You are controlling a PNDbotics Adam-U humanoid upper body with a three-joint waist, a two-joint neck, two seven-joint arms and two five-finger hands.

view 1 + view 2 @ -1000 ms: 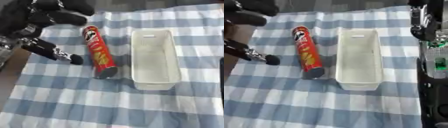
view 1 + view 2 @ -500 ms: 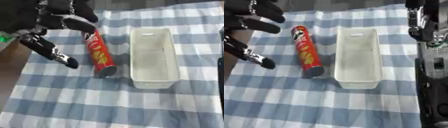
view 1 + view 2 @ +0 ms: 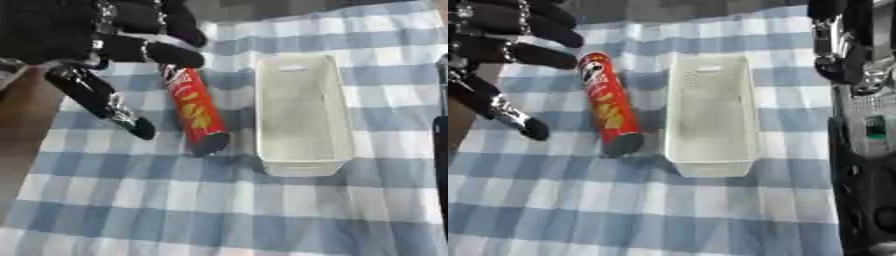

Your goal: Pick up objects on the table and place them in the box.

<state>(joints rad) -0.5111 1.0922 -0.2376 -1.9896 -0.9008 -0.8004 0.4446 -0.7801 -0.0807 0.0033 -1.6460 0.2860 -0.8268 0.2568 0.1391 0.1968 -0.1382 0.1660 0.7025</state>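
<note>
Red crisp can (image 3: 609, 111) lies on its side on the blue-and-white checked cloth (image 3: 219, 210), long axis running roughly away from the robot, dark lid end nearest the camera. It sits just beside the white box (image 3: 300, 112), parallel to the box's long left wall and apart from it by a narrow strip of cloth. The box is empty and open-topped (nothing has gone in yet, judging from its bare floor).

Left hand (image 3: 83, 37) hovers over the far end of the can, coming in from the upper left. Fingers are spread and extended, not closed on anything; the thumb (image 3: 109, 102) reaches down on the can's left side, the other fingers (image 3: 166, 52) stretch above its top end. I judge this to be a pre-grasp posture: the hand is opened wide so that it can straddle the cylinder across its width, which suits a can lying flat. No contact with the can that I can confirm.

Right hand (image 3: 842, 42) shows in the right eye view only, at the upper right, beyond the box's far right corner and idle; whether its fingers are curled or straight cannot be told.

Step in hand: reach. The parallel layout means only a short sideways carry to the box.
</note>
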